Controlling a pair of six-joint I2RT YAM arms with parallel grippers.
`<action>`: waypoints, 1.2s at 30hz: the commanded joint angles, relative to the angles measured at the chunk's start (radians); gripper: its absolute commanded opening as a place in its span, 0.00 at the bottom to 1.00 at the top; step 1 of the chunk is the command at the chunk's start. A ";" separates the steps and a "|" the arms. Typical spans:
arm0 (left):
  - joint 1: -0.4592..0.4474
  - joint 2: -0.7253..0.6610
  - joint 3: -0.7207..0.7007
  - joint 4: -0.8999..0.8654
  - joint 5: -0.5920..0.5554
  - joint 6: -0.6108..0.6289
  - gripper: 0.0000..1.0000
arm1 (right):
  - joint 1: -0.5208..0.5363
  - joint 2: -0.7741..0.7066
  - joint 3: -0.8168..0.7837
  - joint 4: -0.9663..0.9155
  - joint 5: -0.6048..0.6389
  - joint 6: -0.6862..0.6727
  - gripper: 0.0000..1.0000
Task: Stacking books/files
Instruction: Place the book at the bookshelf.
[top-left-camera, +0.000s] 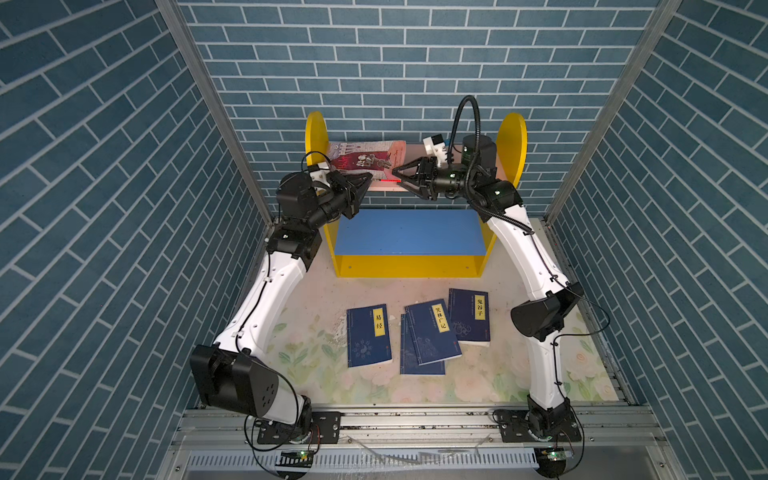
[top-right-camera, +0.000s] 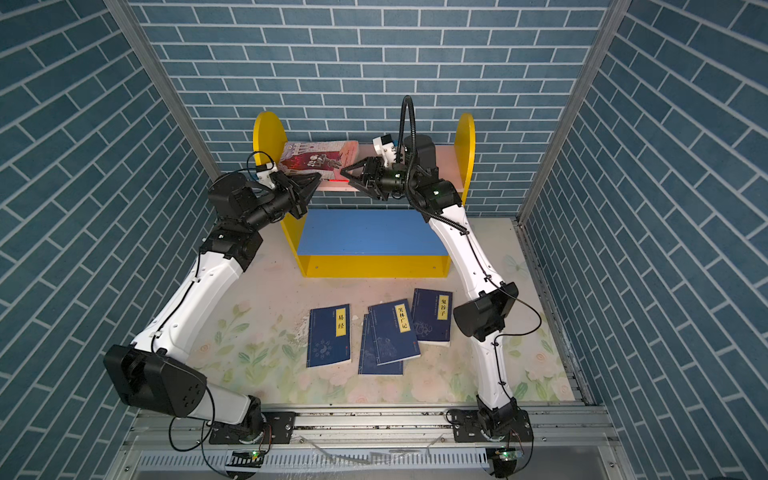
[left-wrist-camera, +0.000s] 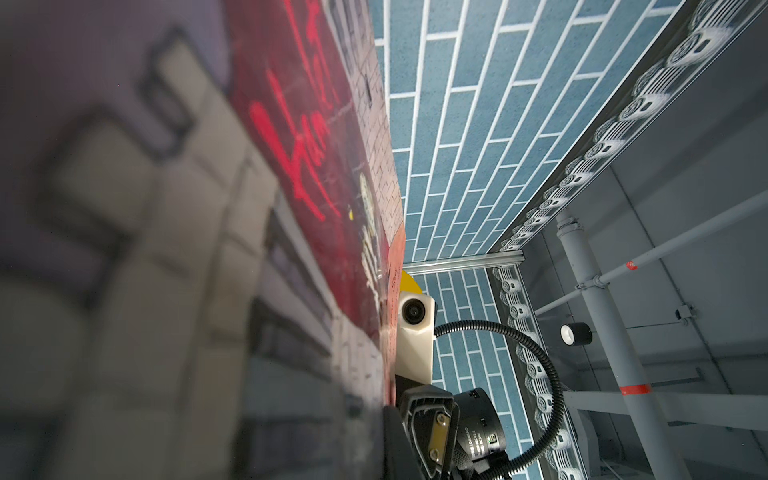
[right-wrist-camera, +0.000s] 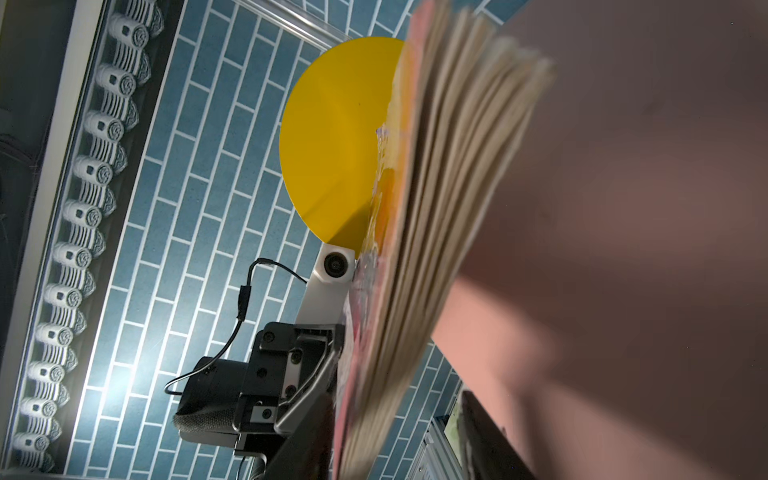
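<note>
Book position: red illustrated book (top-left-camera: 365, 156) is up on the pink upper shelf (top-right-camera: 446, 166) of the yellow bookcase (top-left-camera: 316, 133), toward its left end panel; flat or tipped, I cannot tell.
Left gripper (top-left-camera: 369, 178): jaws pressed together on the book's near edge, around its middle.
Right gripper (top-left-camera: 395, 173): jaws look parted at the book's right edge; in the right wrist view the pages (right-wrist-camera: 449, 208) fan loose.
Other books: four navy paperbacks (top-left-camera: 370, 334) lie on the floral table mat (top-left-camera: 316, 353) below, the middle two overlapping, well apart from the shelf.
Risk, sag: held by one edge pinch alone, the thin paperback could droop or twist out, since its far edge seems unsupported.
Risk, snag: loose pages may catch a right finger as it backs off, dragging the book over the shelf's front lip.
Risk, fall: a dropped book would likely land on the blue lower shelf (top-left-camera: 407, 230) or on the table.
Risk, collision: the grippers are near each other; a careless retreat could clip them together.
</note>
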 joint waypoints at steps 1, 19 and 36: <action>0.006 0.025 0.045 0.022 -0.017 0.011 0.00 | -0.017 -0.092 -0.015 -0.106 0.081 -0.088 0.50; 0.007 0.067 0.061 -0.119 -0.050 0.049 0.00 | -0.023 -0.092 -0.010 -0.126 0.113 -0.129 0.50; 0.007 0.074 0.015 -0.116 -0.058 0.033 0.08 | -0.029 -0.054 0.014 -0.075 0.120 -0.128 0.50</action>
